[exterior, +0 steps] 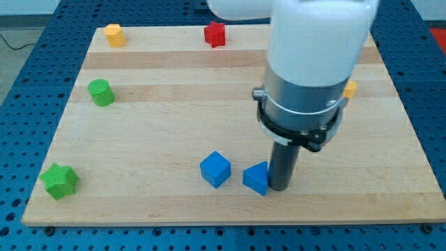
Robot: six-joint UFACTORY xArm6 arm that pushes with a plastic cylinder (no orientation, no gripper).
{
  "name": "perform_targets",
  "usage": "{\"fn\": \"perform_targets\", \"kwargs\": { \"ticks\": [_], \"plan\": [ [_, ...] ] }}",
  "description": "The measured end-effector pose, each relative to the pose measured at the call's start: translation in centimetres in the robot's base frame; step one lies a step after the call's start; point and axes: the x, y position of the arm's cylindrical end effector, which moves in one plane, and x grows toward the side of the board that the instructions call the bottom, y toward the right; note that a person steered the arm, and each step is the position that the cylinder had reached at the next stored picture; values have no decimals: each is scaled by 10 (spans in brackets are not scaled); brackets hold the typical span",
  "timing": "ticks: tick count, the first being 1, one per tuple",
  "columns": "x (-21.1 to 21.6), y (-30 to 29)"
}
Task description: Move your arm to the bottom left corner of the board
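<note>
Your rod has no jaws; my tip [279, 187] touches the blue plastic triangular block [257, 178]. Steer toward the wooden desk [167, 125] corner at the view's bottom left, passing below the blue cube [215, 169] and green star block [59, 180].

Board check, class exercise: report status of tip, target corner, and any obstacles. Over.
My tip low centre, touching right side of blue triangular block. Bottom left corner of board not reached. Blue cube and green star block lie leftward, on the way.
</note>
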Motion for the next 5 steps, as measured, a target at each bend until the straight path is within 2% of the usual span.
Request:
{"fn": "perform_targets", "kwargs": {
  "ticks": [3,4,5],
  "plan": [
    [-3,-21],
    [-30,6],
    [-79,7]
  ]
}}
